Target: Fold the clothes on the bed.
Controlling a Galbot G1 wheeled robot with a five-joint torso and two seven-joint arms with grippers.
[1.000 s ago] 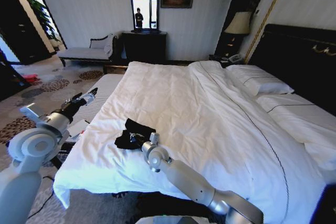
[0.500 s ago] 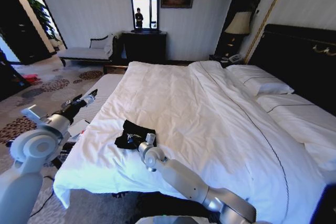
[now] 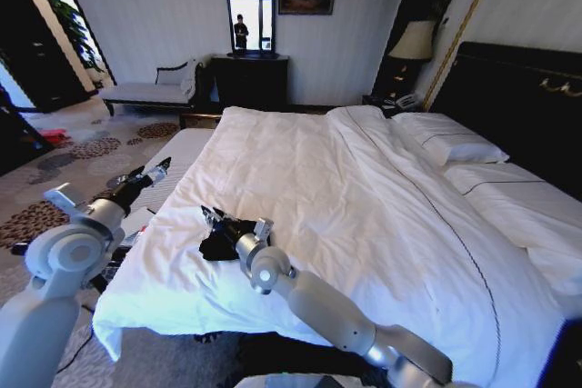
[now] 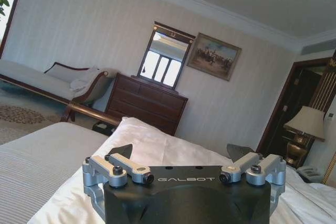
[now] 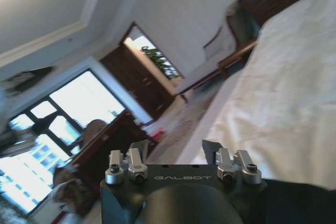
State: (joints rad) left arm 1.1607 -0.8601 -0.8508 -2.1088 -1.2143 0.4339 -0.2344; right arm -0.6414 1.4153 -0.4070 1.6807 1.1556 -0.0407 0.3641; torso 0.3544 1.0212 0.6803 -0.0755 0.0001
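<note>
Black T-shirt (image 3: pixel 221 241) lies crumpled in a small heap on the white duvet of the bed (image 3: pixel 364 197), near the foot-end corner on the robot's left, w/ plenty of bare duvet all round it. Right gripper (image 3: pixel 210 215) is low over the shirt's upper-left edge, arm reaching in from the bottom right across the duvet, wrist sitting right over the heap so part of the cloth is hidden behind it; fingers point out past the shirt toward the bed's left edge. In the right wrist view the right gripper (image 5: pixel 176 149) has jaws spread, w/ nothing between the two dark fingertips (image 5: pixel 212 147), and beyond them is white duvet, then carpet and a big window. Can't tell from the head view if the fingertips touch the cloth. Left gripper (image 3: pixel 156 168) is off the bed's left side, held up over the pale bench at the bed's foot-side, well apart from the shirt, arm stretched fwd from the lower left. Left wrist view shows the left gripper (image 4: pixel 181 151) w/ jaws spread wide, nothing held, looking over the duvet toward a dark dresser (image 4: pixel 146 103), a mirror (image 4: pixel 165 62) and a framed picture (image 4: pixel 213 56). White pillows (image 3: pixel 450 144) sit at the far right by the dark headboard (image 3: pixel 523 106), well away from the shirt.
</note>
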